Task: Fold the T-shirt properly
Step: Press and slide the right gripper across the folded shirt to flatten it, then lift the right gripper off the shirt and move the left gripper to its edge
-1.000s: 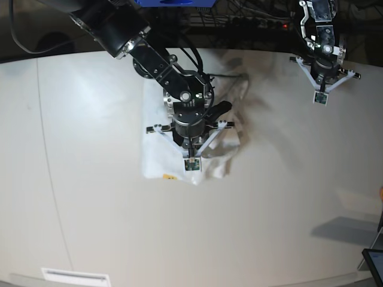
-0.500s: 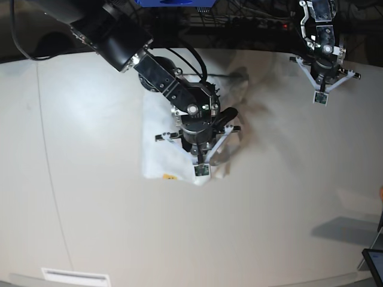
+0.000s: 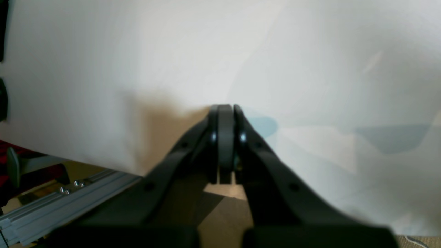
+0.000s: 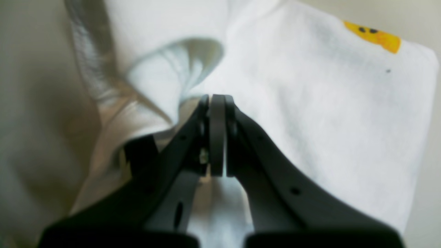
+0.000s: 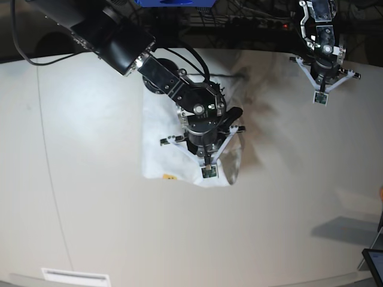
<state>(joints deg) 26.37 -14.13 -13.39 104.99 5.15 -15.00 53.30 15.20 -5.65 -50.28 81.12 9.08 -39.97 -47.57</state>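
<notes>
The white T-shirt [image 5: 157, 140] lies folded in a bundle on the table, with a small yellow print [image 5: 170, 177] at its near edge. My right gripper [image 5: 203, 143] stands over the bundle's right part. In the right wrist view this gripper [image 4: 216, 99] is shut, pinching the T-shirt [image 4: 310, 103] beside a curled-up fold [image 4: 172, 65]; the yellow print [image 4: 373, 36] shows at the top right. My left gripper [image 5: 323, 69] hovers at the far right back, away from the shirt. In the left wrist view it [image 3: 225, 108] is shut and empty above bare table.
The white table [image 5: 90, 209] spreads around the shirt. Its back edge and an aluminium rail [image 3: 69, 199] show under the left gripper. Cables [image 5: 251, 21] run along the back. A dark screen [image 5: 374, 263] sits at the near right corner.
My right gripper has moved right and toward the near edge over the shirt, and the shirt's lower right edge has shifted with it. The left arm has not moved.
</notes>
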